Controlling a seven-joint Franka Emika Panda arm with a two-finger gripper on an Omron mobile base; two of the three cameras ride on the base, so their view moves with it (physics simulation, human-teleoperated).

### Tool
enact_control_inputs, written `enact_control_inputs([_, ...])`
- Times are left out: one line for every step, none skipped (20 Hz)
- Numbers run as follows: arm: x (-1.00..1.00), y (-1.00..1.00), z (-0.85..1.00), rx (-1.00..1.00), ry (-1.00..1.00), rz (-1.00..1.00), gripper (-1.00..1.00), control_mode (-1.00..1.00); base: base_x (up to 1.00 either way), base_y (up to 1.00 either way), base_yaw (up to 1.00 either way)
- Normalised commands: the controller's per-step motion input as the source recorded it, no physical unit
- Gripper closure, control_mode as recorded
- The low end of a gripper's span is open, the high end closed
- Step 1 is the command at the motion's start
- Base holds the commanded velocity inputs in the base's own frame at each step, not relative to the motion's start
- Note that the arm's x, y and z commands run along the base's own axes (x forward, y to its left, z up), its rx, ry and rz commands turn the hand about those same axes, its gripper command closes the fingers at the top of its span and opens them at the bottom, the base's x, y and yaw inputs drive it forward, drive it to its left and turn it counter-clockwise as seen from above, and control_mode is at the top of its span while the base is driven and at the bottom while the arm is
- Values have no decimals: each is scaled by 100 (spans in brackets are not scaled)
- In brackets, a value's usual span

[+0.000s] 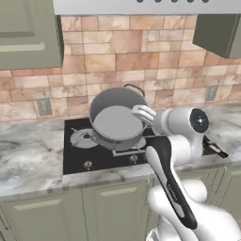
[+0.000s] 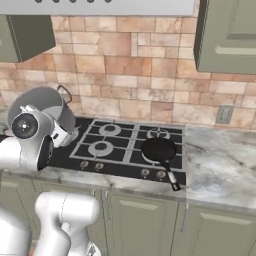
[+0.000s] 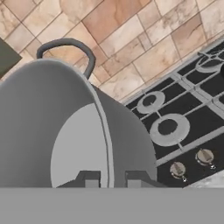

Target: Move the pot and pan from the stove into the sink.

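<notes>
Pot (image 2: 42, 107) half-hidden behind arm — pan (image 1: 214, 148) mostly behind arm.

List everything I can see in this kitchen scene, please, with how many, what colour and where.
pot: one, grey metal, tilted and lifted over the left of the stove, its rim pinched by the fingers.
pan: one, black, on the stove's front right burner, handle pointing to the counter edge.
stove: one, black glass with grey grates, set in the counter.
knobs: a front row, small and metallic, along the stove's front edge.
counter: one, grey marble, either side of the stove.
wall cabinets: two, grey-green, upper left and upper right.
backsplash: tan and brown stone tiles behind the stove.
wall outlets: two, grey, low on the backsplash.
fingers: two, grey, closed on the pot's rim.
</notes>
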Motion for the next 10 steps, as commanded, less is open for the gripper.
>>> enact_control_inputs([0,0,0,0,0,0,100,100,-99,-19,2])
enact_control_inputs([0,0,0,0,0,0,100,100,-99,-20,2])
enact_control_inputs([0,0,0,0,0,0,100,100,-100,-22,2])
enact_control_inputs([0,0,0,0,0,0,100,100,-96,-23,1])
enact_control_inputs([0,0,0,0,0,0,100,100,-92,-24,0])
enact_control_inputs([0,0,0,0,0,0,100,100,-77,-21,0])
enact_control_inputs([0,0,0,0,0,0,100,100,-62,-16,0])
enact_control_inputs([0,0,0,0,0,0,100,100,-55,-11,0])
enact_control_inputs([0,0,0,0,0,0,100,100,-55,-6,1])
enact_control_inputs([0,0,0,0,0,0,100,100,-59,-6,1])
